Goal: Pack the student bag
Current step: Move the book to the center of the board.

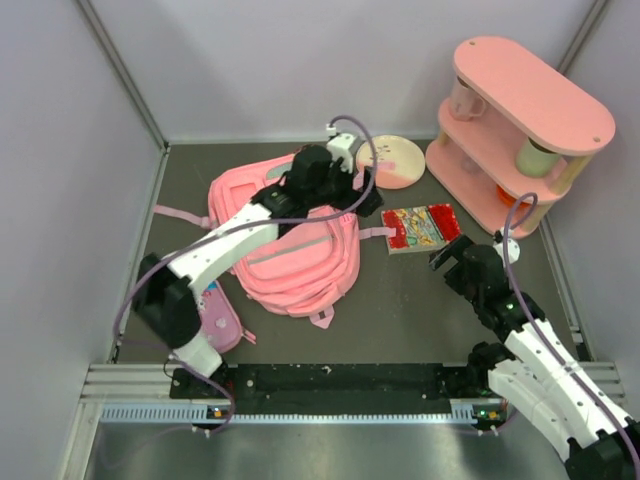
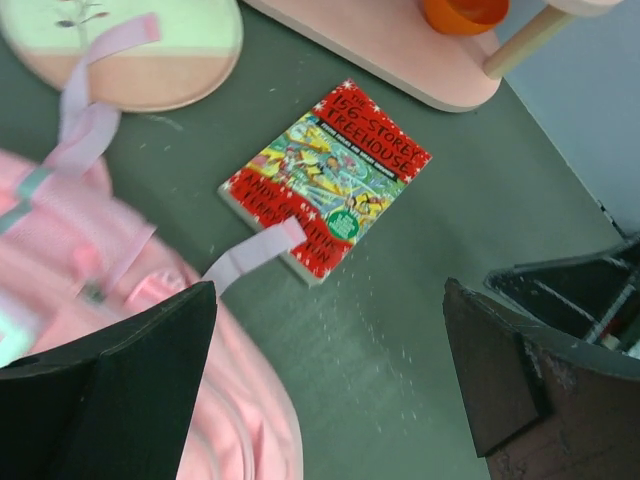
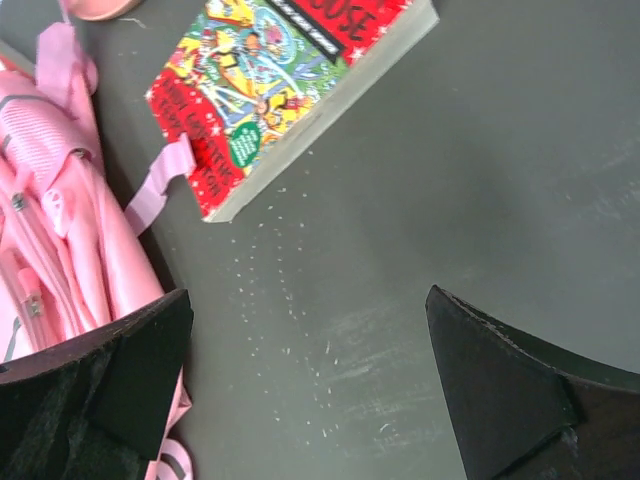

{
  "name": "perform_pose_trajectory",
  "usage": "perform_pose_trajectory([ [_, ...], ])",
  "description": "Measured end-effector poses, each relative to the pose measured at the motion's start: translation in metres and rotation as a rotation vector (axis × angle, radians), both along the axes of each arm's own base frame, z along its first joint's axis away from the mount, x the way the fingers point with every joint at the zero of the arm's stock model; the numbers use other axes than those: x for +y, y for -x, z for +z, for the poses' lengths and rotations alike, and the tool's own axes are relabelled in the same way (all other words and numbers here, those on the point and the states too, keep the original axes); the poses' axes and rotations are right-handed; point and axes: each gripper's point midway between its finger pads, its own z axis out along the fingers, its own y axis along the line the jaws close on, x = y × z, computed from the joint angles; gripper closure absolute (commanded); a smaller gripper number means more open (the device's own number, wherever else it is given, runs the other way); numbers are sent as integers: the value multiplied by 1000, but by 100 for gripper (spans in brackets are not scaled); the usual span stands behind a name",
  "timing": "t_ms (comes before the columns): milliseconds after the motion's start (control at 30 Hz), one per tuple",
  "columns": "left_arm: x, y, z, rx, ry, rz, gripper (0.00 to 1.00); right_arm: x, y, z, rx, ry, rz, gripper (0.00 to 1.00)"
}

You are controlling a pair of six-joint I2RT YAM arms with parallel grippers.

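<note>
The student bag [image 1: 300, 255], a large pink backpack, lies flat at the table's left middle. My left gripper [image 1: 362, 198] hovers open over its upper right edge with nothing between its fingers. From the left wrist view [image 2: 330, 370] the bag's fabric [image 2: 90, 270] lies under the left finger and bare table under the gap. A red picture book [image 1: 420, 228] lies just right of the bag, one pink strap [image 2: 255, 255] resting on its corner. My right gripper [image 1: 450, 250] stands open at the book's near right corner, empty above bare table [image 3: 310, 390], with the book [image 3: 290, 90] ahead.
A pink three-tier shelf [image 1: 520, 130] with cups stands at the back right. A round pink and green board [image 1: 395, 160] lies behind the book. A small pink pouch [image 1: 220, 320] lies front left by the left arm's base. Walls close in on three sides.
</note>
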Motion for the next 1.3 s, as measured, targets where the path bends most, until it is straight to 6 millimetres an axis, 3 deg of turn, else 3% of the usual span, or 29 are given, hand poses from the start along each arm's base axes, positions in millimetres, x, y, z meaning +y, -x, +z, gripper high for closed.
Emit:
perform_pose_trajectory([
  [133, -51, -34, -33, 1, -3, -112, 1, -8, 2, -8, 27, -1, -37, 1],
  [300, -100, -66, -69, -12, 31, -217, 1, -14, 1, -9, 32, -6, -63, 1],
  [567, -150, -106, -115, 21, 86, -277, 1, -24, 3, -1, -1, -3, -103, 1],
  [700, -160, -112, -143, 88, 106, -278, 1, -32, 3, 10, -44, 18, -132, 1],
  [933, -158, -108, -199, 245, 93, -248, 1, -38, -6, 17, -35, 64, -141, 1],
  [1300, -150, -99, -214, 325, 95, -250, 13, -29, -16, 8, 0, 30, -102, 1],
])
